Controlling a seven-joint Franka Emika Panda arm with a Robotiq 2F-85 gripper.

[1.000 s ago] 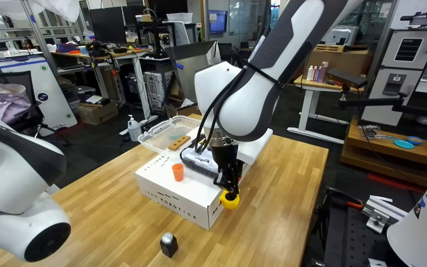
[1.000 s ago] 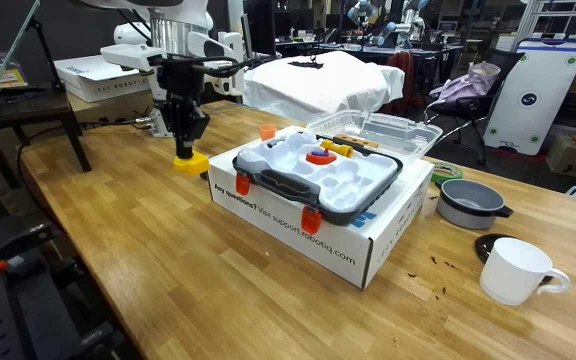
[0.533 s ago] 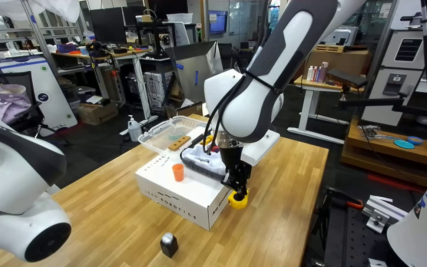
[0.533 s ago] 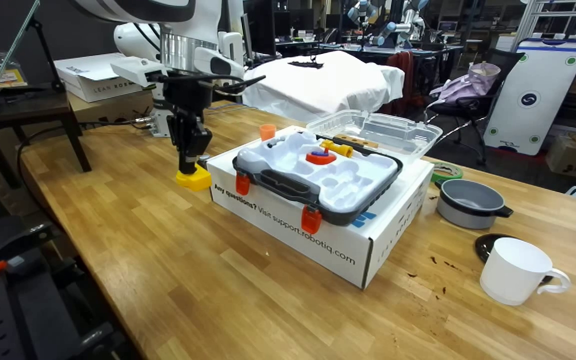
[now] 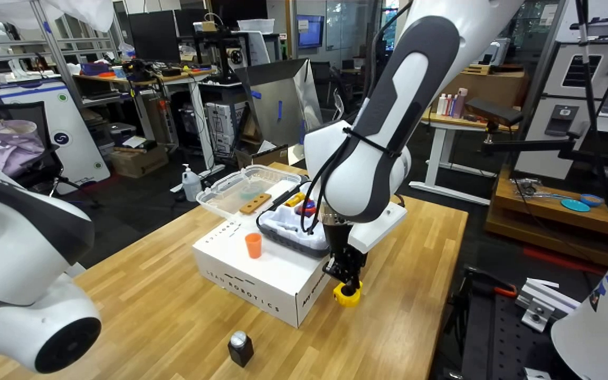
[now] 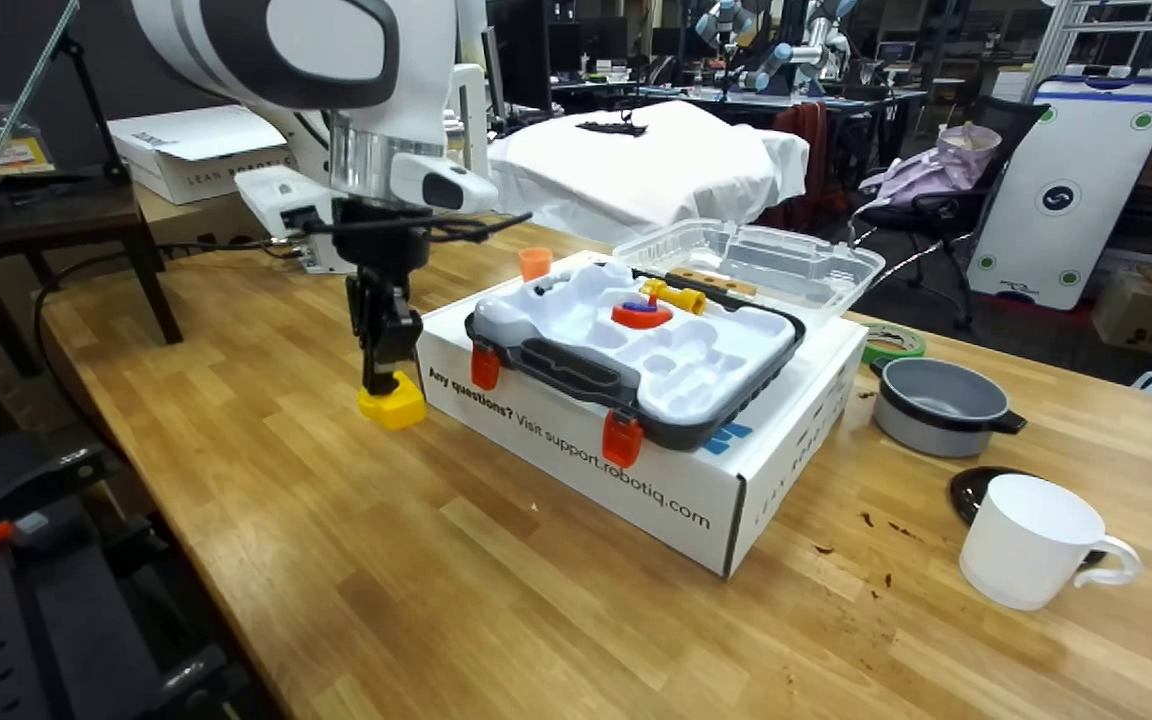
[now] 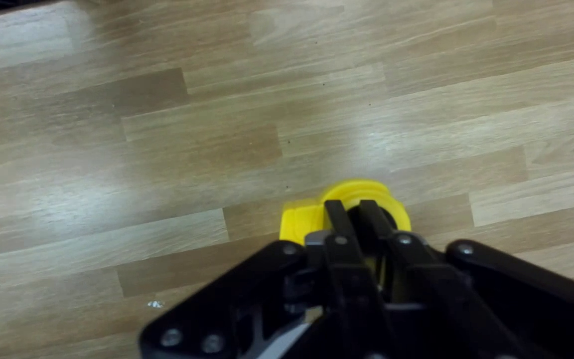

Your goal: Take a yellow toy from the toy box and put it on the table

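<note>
A yellow toy with a dark round centre hangs at the tips of my gripper. It shows in both exterior views (image 5: 347,298) (image 6: 394,405) and in the wrist view (image 7: 299,222). My gripper (image 7: 354,207) is shut on the toy, its fingers close together over the toy's dark middle. In an exterior view, the gripper (image 6: 379,383) is low beside the white cardboard box, apparently a little above the wooden table (image 6: 336,540). The black toy box with a white moulded tray (image 6: 576,375) lies open on the cardboard box. It holds another yellow toy (image 6: 674,297) and a red-and-blue toy (image 6: 642,316).
The white cardboard box (image 6: 576,450) stands on the table beside the gripper. An orange cup (image 5: 253,246) stands on it. A black block with a silver top (image 5: 240,348) is on the table. A grey pot (image 6: 941,405) and white mug (image 6: 1026,545) stand farther off.
My gripper has moved downward with the yellow toy in it and slightly away from the cardboard box. The toy is now closer to the table. The other objects have not moved.
</note>
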